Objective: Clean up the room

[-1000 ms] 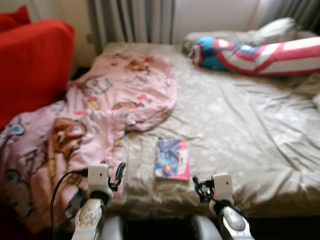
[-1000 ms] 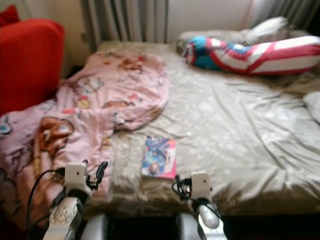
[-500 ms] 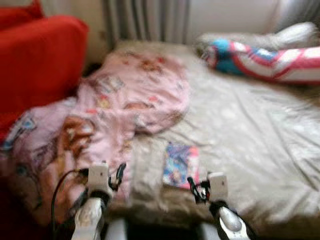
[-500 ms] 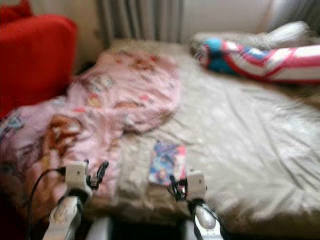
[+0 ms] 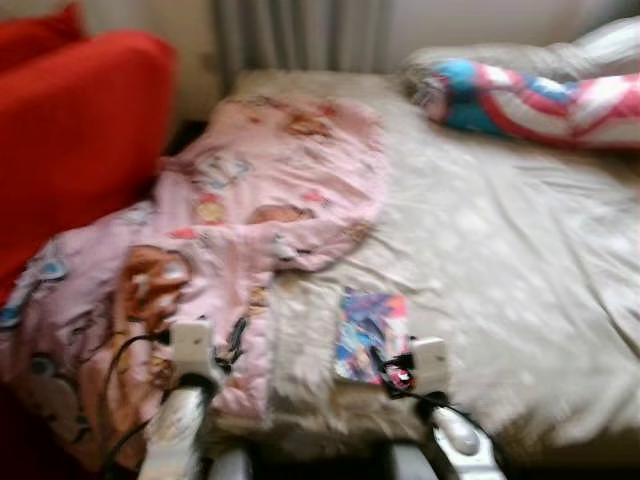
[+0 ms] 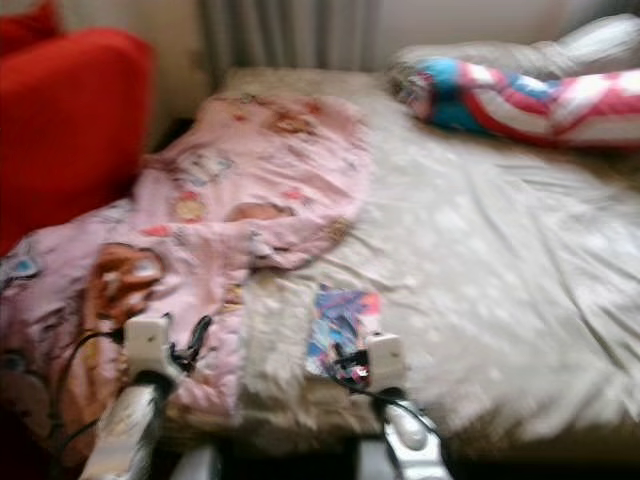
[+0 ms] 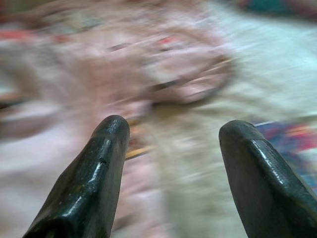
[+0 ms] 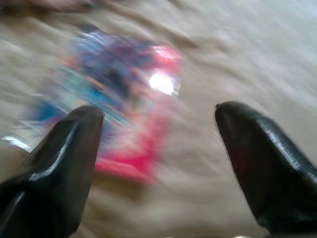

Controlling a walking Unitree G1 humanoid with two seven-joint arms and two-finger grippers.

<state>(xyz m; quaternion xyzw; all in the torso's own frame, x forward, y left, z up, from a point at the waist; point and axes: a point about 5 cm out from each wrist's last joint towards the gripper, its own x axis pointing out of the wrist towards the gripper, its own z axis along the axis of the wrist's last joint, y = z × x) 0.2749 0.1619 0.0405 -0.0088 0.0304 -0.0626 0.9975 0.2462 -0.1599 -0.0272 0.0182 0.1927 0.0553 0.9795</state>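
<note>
A colourful book (image 5: 371, 335) with a pink edge lies flat on the beige bed sheet (image 5: 500, 260) near the bed's front edge. My right gripper (image 5: 385, 368) is open and hovers well above the book's near end; in the right wrist view the book (image 8: 119, 94) lies between and beyond its fingers (image 8: 64, 153). My left gripper (image 5: 235, 345) is open over the crumpled pink cartoon blanket (image 5: 230, 220), which spills off the bed's left side. In the left wrist view its fingers (image 7: 94, 173) frame the blanket (image 7: 99, 74) and sheet. All views are blurred.
A red sofa (image 5: 70, 140) stands at the left beside the bed. A long red, white and blue striped pillow (image 5: 530, 95) lies at the bed's far right. Grey curtains (image 5: 300, 35) hang behind the bed.
The camera has shifted, so the bed sits closer and further right in the picture. My right gripper now reaches high over the book's near end; it was short of it before.
</note>
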